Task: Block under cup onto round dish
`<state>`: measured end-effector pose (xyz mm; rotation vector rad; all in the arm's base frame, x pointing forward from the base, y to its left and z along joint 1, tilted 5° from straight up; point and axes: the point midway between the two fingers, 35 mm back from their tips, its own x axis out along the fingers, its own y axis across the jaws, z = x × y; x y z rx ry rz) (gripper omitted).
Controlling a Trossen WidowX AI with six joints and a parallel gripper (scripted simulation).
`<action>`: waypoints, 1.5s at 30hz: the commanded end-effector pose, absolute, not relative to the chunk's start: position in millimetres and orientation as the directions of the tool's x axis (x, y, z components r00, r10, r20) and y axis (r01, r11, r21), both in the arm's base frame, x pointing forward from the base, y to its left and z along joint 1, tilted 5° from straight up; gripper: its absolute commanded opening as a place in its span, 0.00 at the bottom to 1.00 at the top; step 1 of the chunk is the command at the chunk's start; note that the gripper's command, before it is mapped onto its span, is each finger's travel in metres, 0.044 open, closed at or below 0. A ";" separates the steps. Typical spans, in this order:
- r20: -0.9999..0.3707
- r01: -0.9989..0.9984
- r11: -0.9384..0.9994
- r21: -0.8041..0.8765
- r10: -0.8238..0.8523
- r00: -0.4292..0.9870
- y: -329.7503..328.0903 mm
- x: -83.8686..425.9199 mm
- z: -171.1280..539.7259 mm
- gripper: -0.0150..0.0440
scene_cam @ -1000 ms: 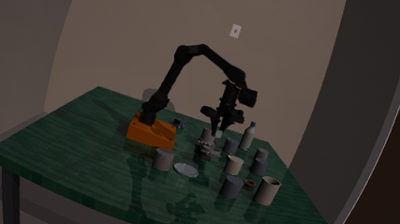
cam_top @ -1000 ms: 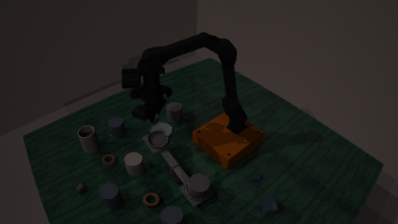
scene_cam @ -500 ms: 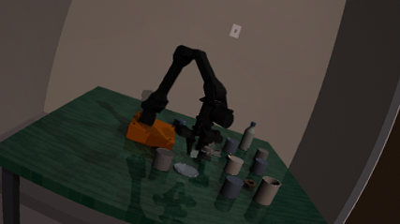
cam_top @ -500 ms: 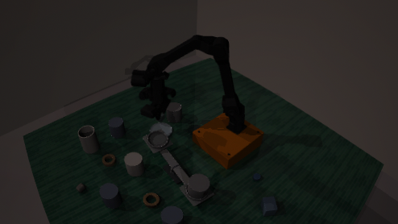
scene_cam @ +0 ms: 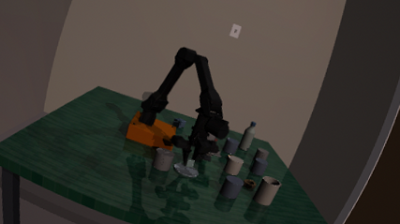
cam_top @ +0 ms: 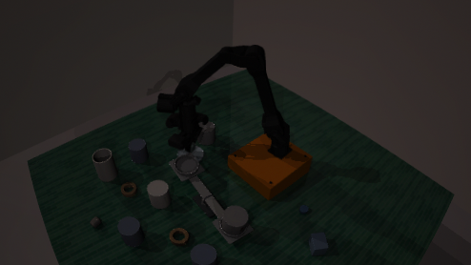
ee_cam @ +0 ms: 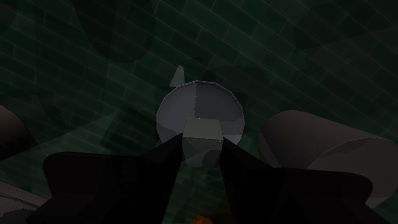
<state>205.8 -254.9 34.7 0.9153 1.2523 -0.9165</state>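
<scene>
My gripper [cam_top: 189,146] [scene_cam: 188,162] [ee_cam: 201,139] is shut on a pale block [scene_cam: 191,163] [ee_cam: 202,129]. It holds the block low over the round dish [cam_top: 198,153] [scene_cam: 186,171] [ee_cam: 200,97]; in the wrist view the block overlaps the dish's near part. Whether the block touches the dish is hard to tell. The balance [cam_top: 208,196] has an empty ringed plate [cam_top: 187,165] at the end nearer the dish. A grey cup [cam_top: 235,219] stands upside down on its other end. In the top view the fingers hide the block.
A grey cup [cam_top: 207,133] [scene_cam: 163,160] [ee_cam: 300,137] stands close beside the dish. A whitish cup [cam_top: 158,194] [scene_cam: 234,165], a tall cup [cam_top: 105,166] [scene_cam: 267,191] and several blue-grey cylinders stand around the balance. Two orange rings lie among them. The orange base [cam_top: 269,167] [scene_cam: 150,132] carries the arm.
</scene>
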 end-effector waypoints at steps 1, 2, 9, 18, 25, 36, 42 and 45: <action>-0.994 0.927 0.370 0.064 -0.062 0.093 -255.4 207.0 31.7 0.25; -0.994 0.927 0.370 0.064 -0.062 0.093 -255.5 207.2 30.5 0.25; -0.994 0.927 0.370 0.064 -0.062 0.093 -256.2 208.2 19.4 0.25; -0.994 0.928 0.367 0.062 -0.066 0.092 -256.9 208.2 18.6 0.48; -0.994 0.928 0.367 0.062 -0.066 0.092 -256.9 208.2 18.6 0.79; -0.994 0.927 0.370 0.064 -0.062 0.093 -252.7 203.0 75.6 1.00; -0.993 0.928 0.366 0.069 -0.068 0.101 -249.8 199.6 111.6 1.00; -0.992 0.929 0.364 0.071 -0.069 0.103 -248.2 198.0 121.9 1.00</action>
